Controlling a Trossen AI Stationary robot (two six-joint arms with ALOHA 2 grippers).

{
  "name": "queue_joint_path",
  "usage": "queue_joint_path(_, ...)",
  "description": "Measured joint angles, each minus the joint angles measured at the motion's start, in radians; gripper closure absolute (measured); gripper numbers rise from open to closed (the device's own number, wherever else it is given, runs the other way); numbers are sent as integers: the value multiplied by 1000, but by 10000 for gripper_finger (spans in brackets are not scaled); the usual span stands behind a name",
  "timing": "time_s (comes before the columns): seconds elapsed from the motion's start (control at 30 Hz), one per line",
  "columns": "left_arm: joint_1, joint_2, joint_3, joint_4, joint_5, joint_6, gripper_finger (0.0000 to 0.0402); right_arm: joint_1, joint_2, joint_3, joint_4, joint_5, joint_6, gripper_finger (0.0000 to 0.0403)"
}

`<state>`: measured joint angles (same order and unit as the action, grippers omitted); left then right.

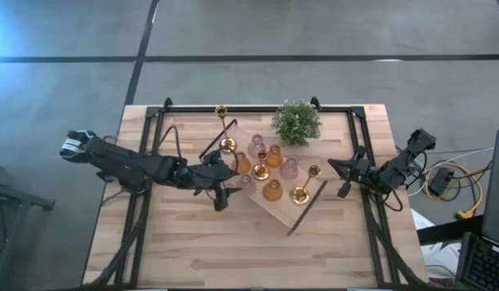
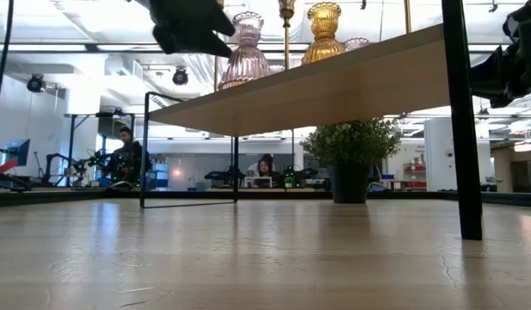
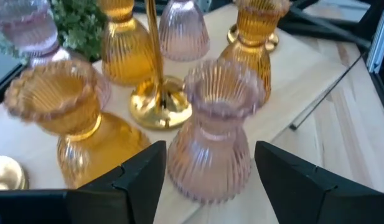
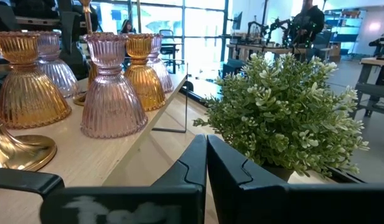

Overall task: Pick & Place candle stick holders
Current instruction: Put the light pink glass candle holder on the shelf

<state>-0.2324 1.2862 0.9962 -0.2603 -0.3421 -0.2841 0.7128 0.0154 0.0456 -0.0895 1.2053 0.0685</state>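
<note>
left tool [image 3: 204,177] open around pink holder [image 3: 213,130] at tray [image 1: 275,208] left end | right tool [image 4: 206,163] closed, near bench [image 1: 233,250] right edge

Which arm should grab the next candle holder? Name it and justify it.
Left. Its gripper is open around a pink glass holder on the wooden tray. The right gripper is shut, off near the plant.

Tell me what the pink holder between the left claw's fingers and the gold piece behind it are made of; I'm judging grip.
The pink holder looks like ribbed, translucent glass: light passes through its flutes and the surface is glossy. The gold piece seems polished brass or similar metal, with a mirror-like round base and thin stem. Both look slick. The left claw is open around the pink one.
</note>
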Motion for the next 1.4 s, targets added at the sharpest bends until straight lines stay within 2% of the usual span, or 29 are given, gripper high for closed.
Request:
queue_joint_path(0.3,-19,-55,0,-164,2,-49,152,0,0,0,0,0,0,394)
queue_joint_path(0.47,-32,-80,-1,-244,41,-40,160,0,0,0,0,0,0,394)
queue_joint_path(0.63,-40,-56,-3,-270,60,73,215,0,0,0,0,0,0,394)
queue_joint_path(0.93,-38,-16,-4,-272,118,277,387,0,0,0,0,0,0,394)
queue_joint_path(1.1,-21,-15,-4,-214,146,345,397,0,0,0,0,0,2,394)
queue_joint_path(1.4,26,-14,-4,-143,213,344,399,0,0,0,0,0,1,394)
